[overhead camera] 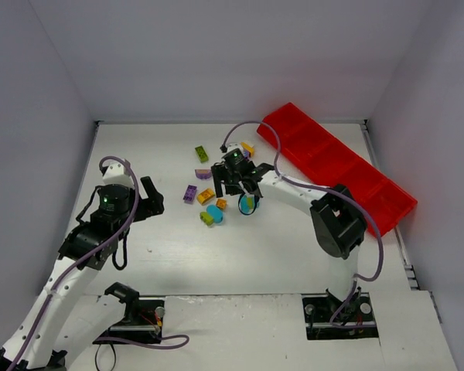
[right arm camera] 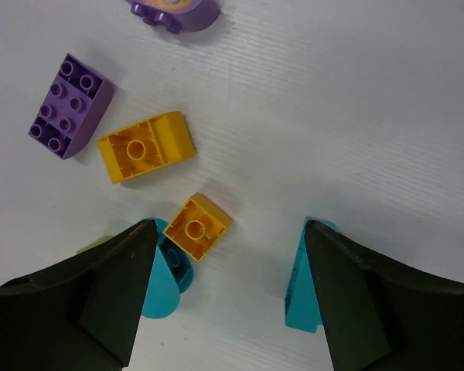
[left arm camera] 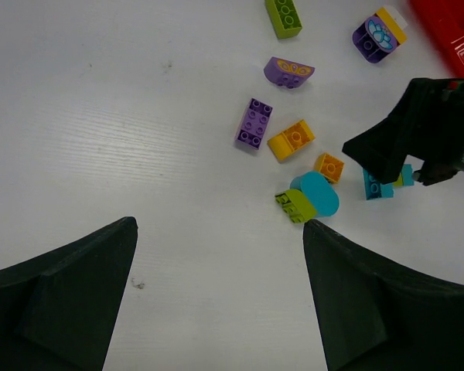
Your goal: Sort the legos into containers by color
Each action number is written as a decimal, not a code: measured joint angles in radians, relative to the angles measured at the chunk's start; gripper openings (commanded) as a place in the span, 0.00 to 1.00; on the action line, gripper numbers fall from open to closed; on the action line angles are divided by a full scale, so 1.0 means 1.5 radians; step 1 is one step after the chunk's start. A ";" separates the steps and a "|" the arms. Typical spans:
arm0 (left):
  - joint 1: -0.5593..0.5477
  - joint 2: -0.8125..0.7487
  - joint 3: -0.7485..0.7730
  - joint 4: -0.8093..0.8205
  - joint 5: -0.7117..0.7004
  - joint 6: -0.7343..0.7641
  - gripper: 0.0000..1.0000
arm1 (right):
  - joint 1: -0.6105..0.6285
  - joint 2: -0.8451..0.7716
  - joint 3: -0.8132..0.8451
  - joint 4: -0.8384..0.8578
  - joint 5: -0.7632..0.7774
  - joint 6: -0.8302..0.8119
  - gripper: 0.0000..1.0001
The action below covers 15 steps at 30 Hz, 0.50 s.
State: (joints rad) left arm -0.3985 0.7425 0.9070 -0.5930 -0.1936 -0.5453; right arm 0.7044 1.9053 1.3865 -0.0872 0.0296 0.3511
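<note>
The legos lie loose mid-table: a lime brick [overhead camera: 202, 154], a purple brick [overhead camera: 190, 193], orange ones [overhead camera: 206, 195] and a cyan rounded one [overhead camera: 214, 213]. My right gripper [right arm camera: 230, 224] is above them and open. A small orange brick [right arm camera: 197, 226] lies by its left finger and a cyan brick [right arm camera: 301, 286] below its right finger. My left gripper [left arm camera: 220, 232] hangs open over bare table, short of a lime brick [left arm camera: 295, 205]. The red tray of containers [overhead camera: 348, 166] runs diagonally at the back right.
White walls close in the table at the back and both sides. The right arm's dark elbow [overhead camera: 336, 220] and its purple cable stand between the bricks and the tray. Two cut-outs with wiring [overhead camera: 340, 317] sit at the near edge.
</note>
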 measured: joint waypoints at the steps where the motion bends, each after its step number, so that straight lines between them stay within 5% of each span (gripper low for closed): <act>1: 0.000 -0.003 0.000 -0.001 0.002 -0.002 0.82 | 0.007 0.011 0.004 -0.002 0.000 0.004 0.71; 15: 0.000 -0.009 -0.003 -0.006 0.022 -0.014 0.82 | 0.037 0.098 0.037 -0.002 0.002 0.076 0.57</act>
State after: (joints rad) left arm -0.3985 0.7292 0.9028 -0.6018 -0.1608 -0.5667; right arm 0.7601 2.0518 1.4425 -0.0902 0.0330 0.4656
